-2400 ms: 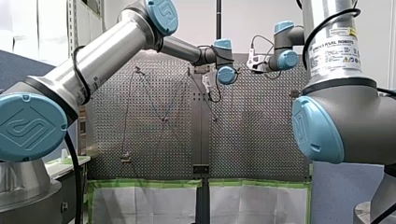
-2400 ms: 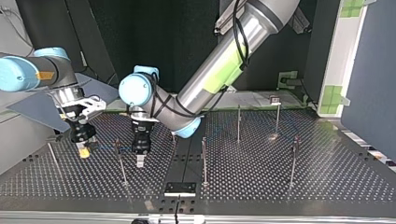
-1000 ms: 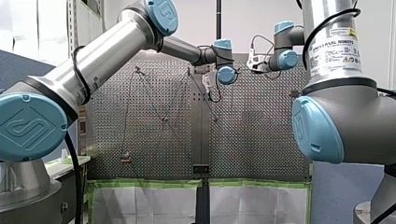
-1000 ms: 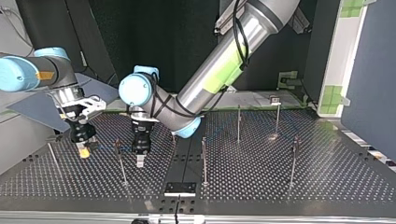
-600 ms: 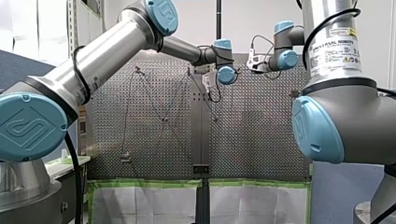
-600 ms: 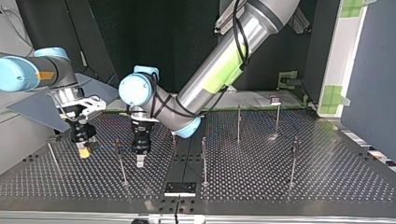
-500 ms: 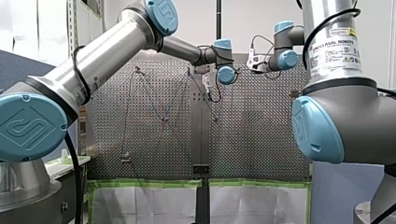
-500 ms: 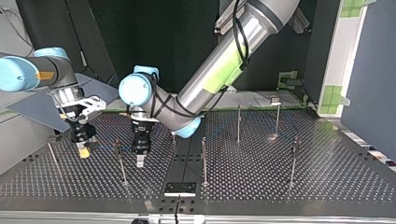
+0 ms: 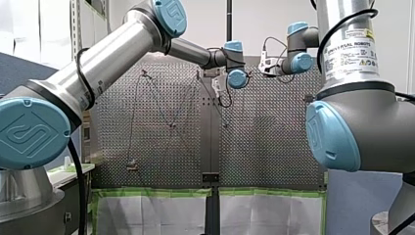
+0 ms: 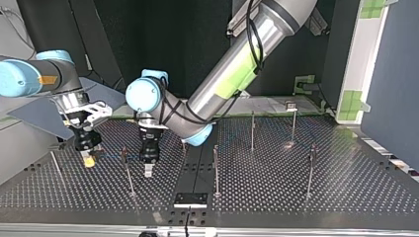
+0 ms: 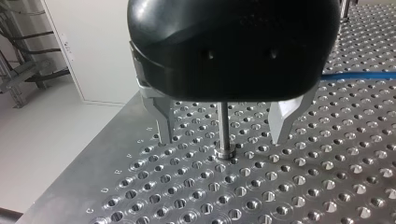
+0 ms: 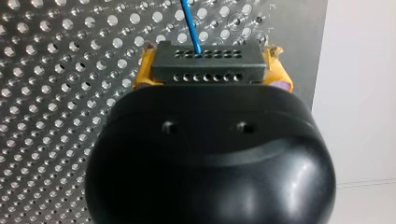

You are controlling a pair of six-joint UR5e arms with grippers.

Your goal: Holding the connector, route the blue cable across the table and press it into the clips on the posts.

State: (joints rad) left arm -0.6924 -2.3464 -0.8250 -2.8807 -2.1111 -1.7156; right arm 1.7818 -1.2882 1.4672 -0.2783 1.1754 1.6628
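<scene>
Fingers of our right gripper [image 10: 88,159], faced with yellow pads [image 12: 281,79], pinch a dark grey connector block [image 12: 208,66] with rows of small holes. A thin blue cable [image 12: 190,21] leaves the block and runs ahead over the perforated metal bench [image 12: 56,93]. Our left gripper [image 10: 147,169] hangs near the right one, over the same bench. Its bare metal fingers [image 11: 162,116] are spread, and a slim upright steel post [image 11: 224,126] shows between them, touching neither. In the left wrist view the cable stretches across the bench past one finger.
</scene>
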